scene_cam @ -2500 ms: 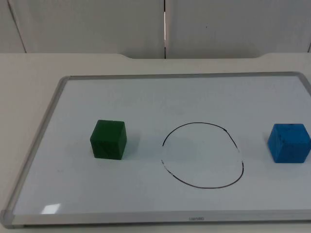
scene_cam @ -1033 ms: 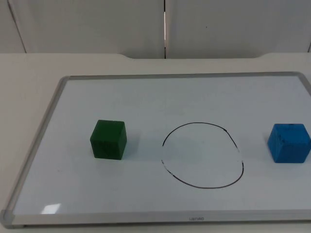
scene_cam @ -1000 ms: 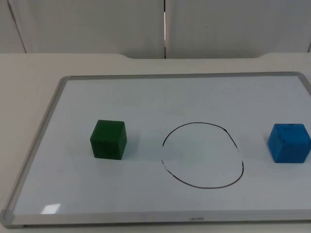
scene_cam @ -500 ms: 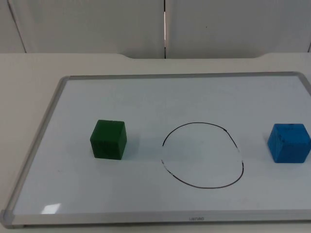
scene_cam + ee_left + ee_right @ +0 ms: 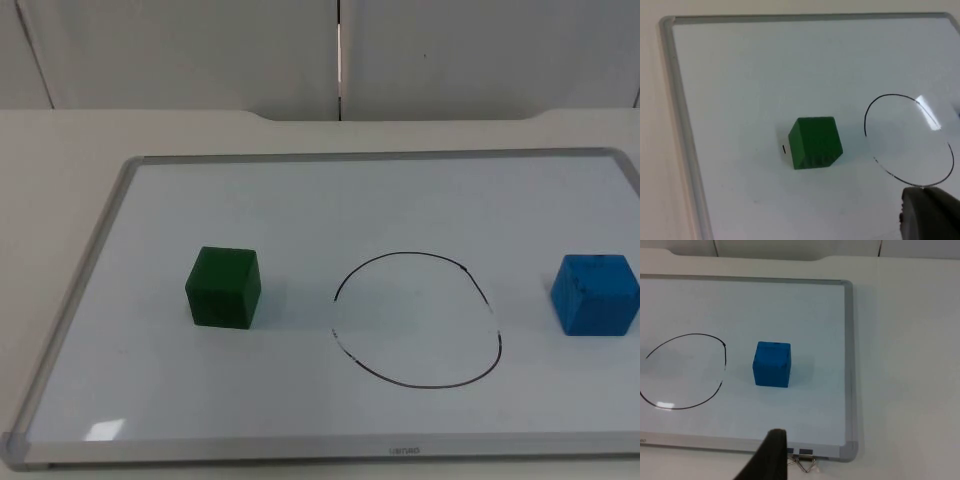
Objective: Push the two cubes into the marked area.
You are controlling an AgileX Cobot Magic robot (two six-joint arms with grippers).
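Note:
A green cube [image 5: 223, 287] sits on the left half of a whiteboard [image 5: 300, 200], and a blue cube [image 5: 595, 293] stands near the board's right edge. Between them is a hand-drawn black circle [image 5: 416, 319], with nothing inside it. In the left wrist view the green cube [image 5: 814, 142] lies left of the circle [image 5: 907, 140], and my left gripper [image 5: 929, 214] hangs shut above the board, apart from the cube. In the right wrist view the blue cube [image 5: 772, 364] is just right of the circle [image 5: 682, 371]. One right fingertip [image 5: 769, 456] hovers over the board's near edge, and that gripper is open and holds nothing.
The whiteboard has a raised grey metal frame [image 5: 90, 270] all round and lies on the pale table [image 5: 60, 140]. A small metal clip [image 5: 805, 463] lies at the frame's near edge. A short black mark [image 5: 784, 149] is beside the green cube.
Neither cube nor the board has moved in the top view. My left gripper has gone from open to shut.

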